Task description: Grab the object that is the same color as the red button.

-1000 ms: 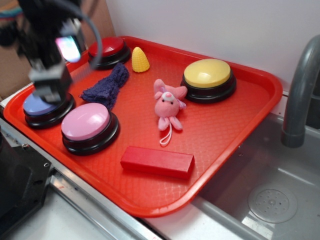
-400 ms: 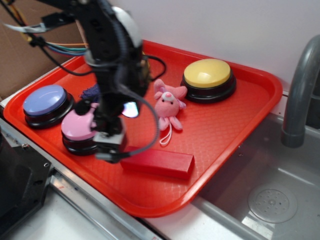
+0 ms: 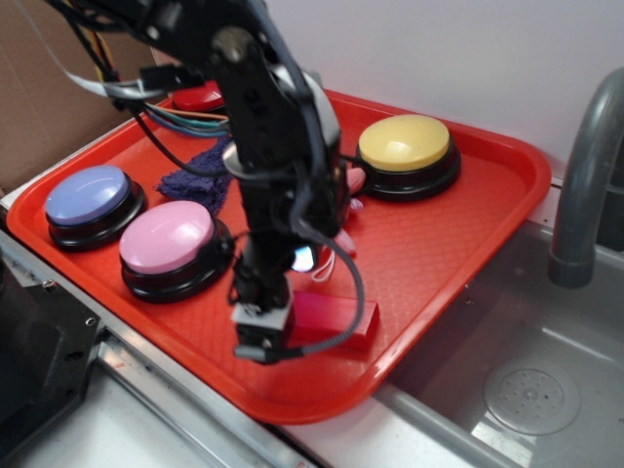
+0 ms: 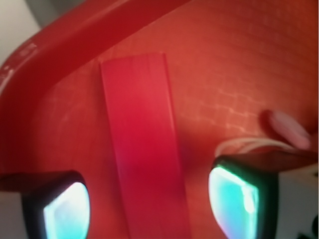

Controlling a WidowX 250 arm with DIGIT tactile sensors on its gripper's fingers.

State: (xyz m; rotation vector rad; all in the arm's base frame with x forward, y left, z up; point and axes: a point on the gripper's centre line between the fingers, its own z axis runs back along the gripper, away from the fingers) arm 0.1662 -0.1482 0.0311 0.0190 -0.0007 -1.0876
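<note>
The long flat red block [image 3: 336,320] lies near the front edge of the red tray [image 3: 468,234]; its left part is hidden behind my gripper [image 3: 265,327]. In the wrist view the block [image 4: 142,149] runs lengthwise between my two fingers, which stand apart on either side of it, and my gripper [image 4: 149,209] is open, just above the block. The dark red button [image 3: 198,97] shows only partly at the tray's back left, behind my arm.
On the tray stand a yellow button [image 3: 405,146], a pink button [image 3: 168,239] and a blue button [image 3: 88,195]. A purple cloth [image 3: 195,175] is mostly in view, and a pink plush toy [image 3: 351,180] lies mostly behind the arm. A sink [image 3: 526,390] with a grey faucet [image 3: 585,175] is at right.
My arm has swung from the tray's back left, across the pink button, down to the red block near the front edge. The block has not moved.
</note>
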